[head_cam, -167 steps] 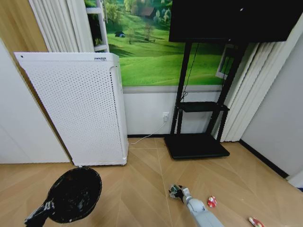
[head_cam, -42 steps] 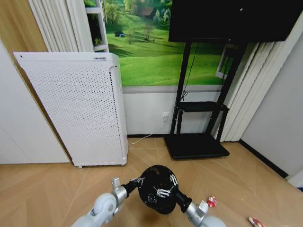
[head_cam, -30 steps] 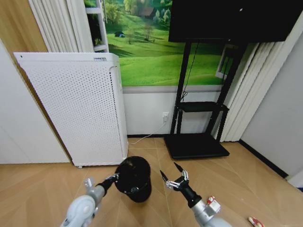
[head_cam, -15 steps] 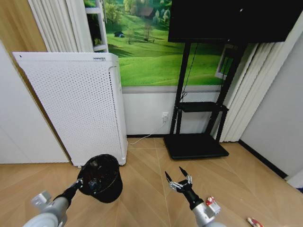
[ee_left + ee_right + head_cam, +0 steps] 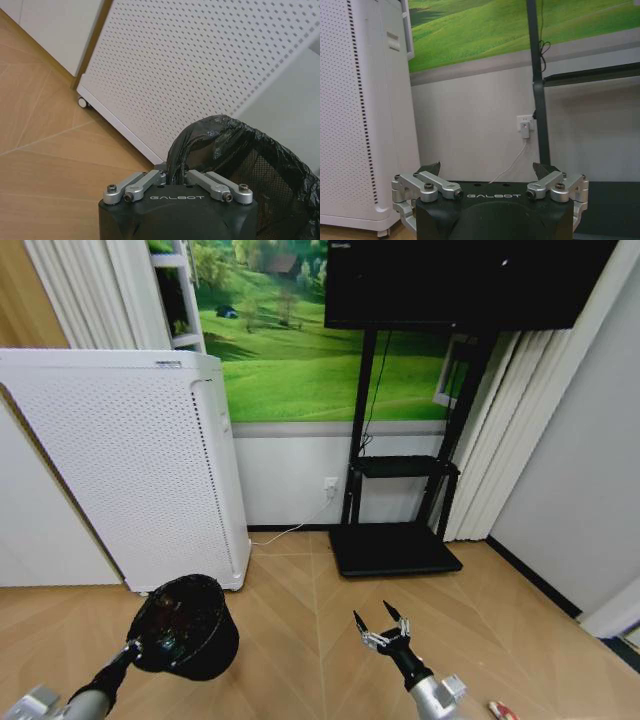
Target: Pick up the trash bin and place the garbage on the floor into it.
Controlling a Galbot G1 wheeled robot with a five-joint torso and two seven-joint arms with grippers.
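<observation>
A Galbot G1 carries the trash bin (image 5: 186, 628) in its left gripper (image 5: 135, 645), jaws clamped on the near rim where the black liner folds over, the bin held off the floor (image 5: 290, 640) with its mouth tipped back toward the robot. Seen from the left wrist, the bin (image 5: 240, 165) hangs just past the fingertips, on their far side. The right gripper (image 5: 384, 626) is raised beside it and apart from it, fingers spread wide and holding nothing, pointing ahead toward the black TV stand (image 5: 392, 548). The one piece of garbage (image 5: 502, 710) in sight, a red-and-white scrap, lies on the parquet behind that spread claw and off to its outer side, back near the robot's own base and low. It is nearer the right arm than the left, so the empty claw would likely have to come back and down, while the bin is well apart across the robot's front. Beyond the bin stands the white perforated air purifier (image 5: 120, 460).
</observation>
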